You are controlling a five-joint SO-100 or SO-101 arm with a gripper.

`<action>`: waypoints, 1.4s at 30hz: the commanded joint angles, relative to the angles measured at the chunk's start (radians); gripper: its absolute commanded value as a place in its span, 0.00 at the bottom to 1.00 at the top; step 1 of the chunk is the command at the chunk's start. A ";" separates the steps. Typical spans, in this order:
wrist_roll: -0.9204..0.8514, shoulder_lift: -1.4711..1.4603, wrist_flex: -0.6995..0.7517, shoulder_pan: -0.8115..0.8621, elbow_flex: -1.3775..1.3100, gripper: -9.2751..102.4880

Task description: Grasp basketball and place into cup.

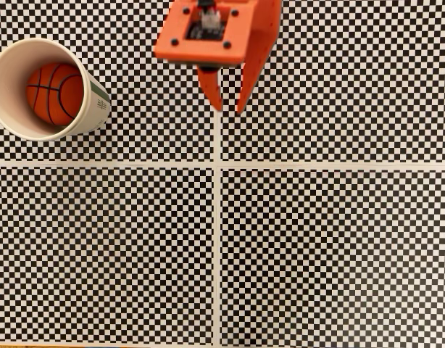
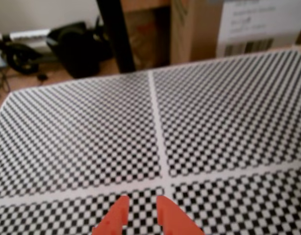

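Up at the top of the fixed view, the orange gripper (image 1: 229, 101) hangs over the checkered mat (image 1: 331, 246), its two pointed fingers (image 1: 212, 90) only narrowly parted and holding nothing. In the wrist view the same fingertips (image 2: 166, 215) poke in from the bottom edge, just short of where the mat's white lines cross. Well off to the left in the fixed view stands the cup (image 1: 5, 87), and the basketball (image 1: 56, 93) sits inside it, well apart from the gripper.
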 commanded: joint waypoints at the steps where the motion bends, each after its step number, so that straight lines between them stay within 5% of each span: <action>1: -0.009 0.014 -0.084 0.011 0.026 0.08; 20: 0.000 0.014 -0.235 0.000 0.276 0.08; 42: 0.012 0.015 0.247 -0.028 0.278 0.08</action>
